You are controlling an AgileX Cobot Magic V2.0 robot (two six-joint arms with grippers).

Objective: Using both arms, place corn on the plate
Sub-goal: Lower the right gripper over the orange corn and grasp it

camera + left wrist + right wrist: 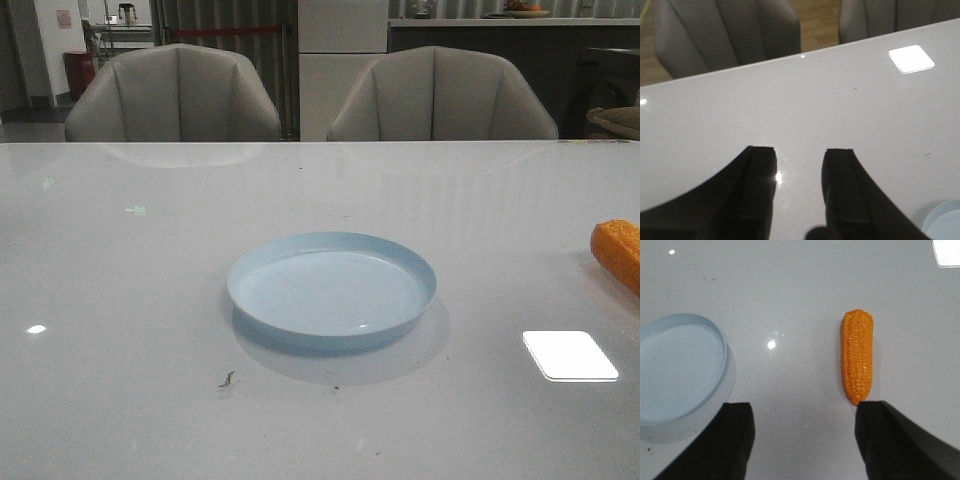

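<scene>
The pale blue plate sits empty in the middle of the white table. The orange corn lies on the table at the far right edge of the front view, partly cut off. In the right wrist view the corn lies whole on the table, apart from the plate, its tapered tip close to one finger. My right gripper is open and empty above the table, the corn just off to one side. My left gripper is open and empty over bare table, a sliver of plate nearby. Neither gripper shows in the front view.
Two grey chairs stand behind the table's far edge. A bright light reflection lies on the table at the front right. A small dark speck lies in front of the plate.
</scene>
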